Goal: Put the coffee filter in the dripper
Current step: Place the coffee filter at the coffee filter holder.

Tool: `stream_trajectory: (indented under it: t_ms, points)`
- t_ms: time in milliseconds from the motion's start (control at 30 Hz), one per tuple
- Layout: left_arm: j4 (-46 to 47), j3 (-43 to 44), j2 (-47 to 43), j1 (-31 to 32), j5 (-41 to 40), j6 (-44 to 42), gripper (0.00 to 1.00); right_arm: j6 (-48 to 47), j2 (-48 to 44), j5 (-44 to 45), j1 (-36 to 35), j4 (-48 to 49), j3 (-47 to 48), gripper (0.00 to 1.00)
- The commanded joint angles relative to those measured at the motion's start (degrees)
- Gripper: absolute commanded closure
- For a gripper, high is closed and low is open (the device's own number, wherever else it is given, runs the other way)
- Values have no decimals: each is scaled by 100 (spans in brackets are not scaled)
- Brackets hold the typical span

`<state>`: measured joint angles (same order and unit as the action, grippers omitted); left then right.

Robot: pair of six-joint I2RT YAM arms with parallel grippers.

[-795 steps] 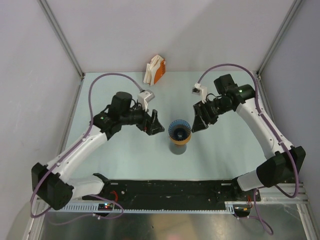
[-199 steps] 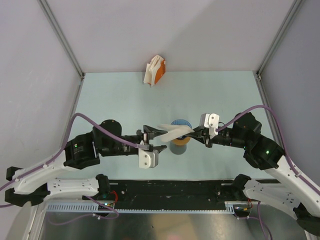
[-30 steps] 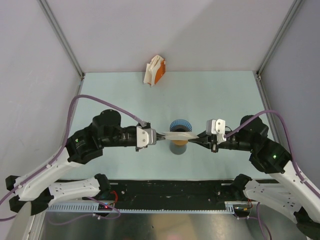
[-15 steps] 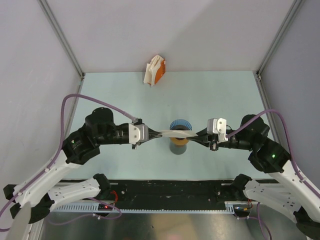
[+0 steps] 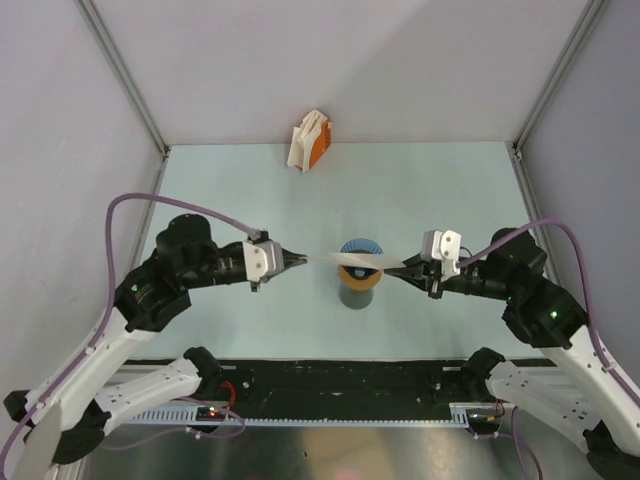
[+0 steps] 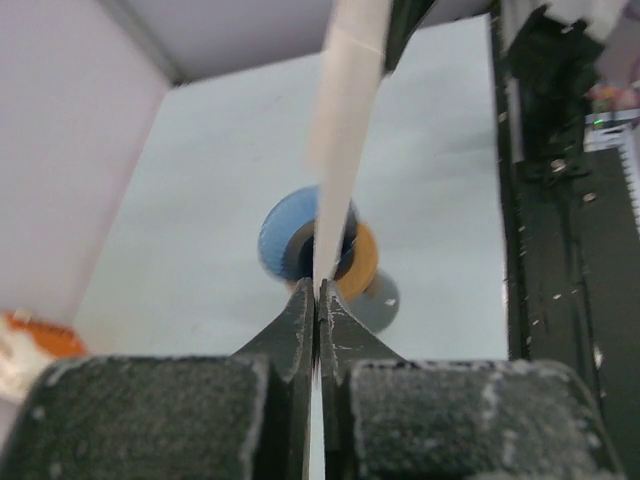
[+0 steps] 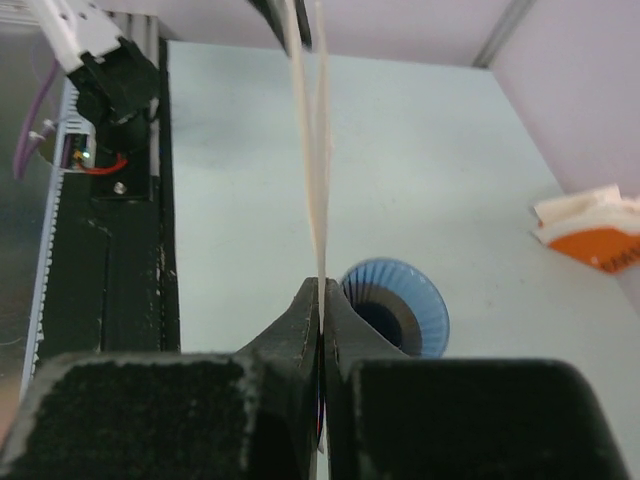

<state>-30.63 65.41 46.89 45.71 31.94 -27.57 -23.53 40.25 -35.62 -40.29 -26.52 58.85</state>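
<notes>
Top external view: we see the left pincer (image 5: 301, 260) and the right pincer (image 5: 392, 273) each clamped on one end of the coffee filter (image 5: 350, 261). The white filter stretches between them as a flat folded strip running left to right. It is held in the air above the mouth of the dripper (image 5: 358, 248) and hides the near part of the blue ribbed cone. It is not down inside the cone, and it does not touch the rim.

The dripper stands in the middle of the worktop (image 5: 230, 190), on an orange ring (image 5: 358, 283) that tops a dark grey cup (image 5: 354, 297). Both arms reach in from the sides, the left pincer just left of the dripper and the right pincer just right of it.

Left wrist view: the jaws are pressed together with the filter's edge pinched between the tips. The paper runs away edge-on and looks blurred. Under it we see the blue cone, the ring and the cup.

Right wrist view: the jaws are pressed together on the other end. Here the filter's two layers part slightly as they leave the tips, and the dripper's open mouth shows below.

An orange-and-white packet (image 5: 310, 141) sits at the far edge of the worktop, left of centre, well apart from everything else
</notes>
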Motion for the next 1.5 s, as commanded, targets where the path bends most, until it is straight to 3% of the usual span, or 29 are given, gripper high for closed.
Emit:
stream_trajectory:
  t_ms: [0, 233, 367, 533, 700, 833, 1467]
  points:
    - [-428, 30, -283, -658, -270, -241, 100, 126, -322, 232, 288, -472, 29, 100]
    - [-451, 198, 335, -1938, 218, -113, 100, 541, -290, 46, 1371, -388, 36, 100]
    - [-47, 581, 1393, -2230, -550, 256, 100, 1169, -106, -317, 2406, -25, 30, 100]
    - [115, 2219, 3472, -2770, -1106, 1096, 100, 1664, 83, -645, 3324, 180, 29, 100]
    - [318, 3491, 5109, -3246, -1480, 1701, 100, 1526, 80, -678, 3561, -47, -24, 100]
    - [674, 3788, 5871, -3479, -1858, 1875, 100, 1561, 75, -739, 3603, 80, -152, 100]
    - [903, 3551, 6998, -3701, -1705, 1759, 100, 1389, 174, -860, 3625, 378, -597, 100]
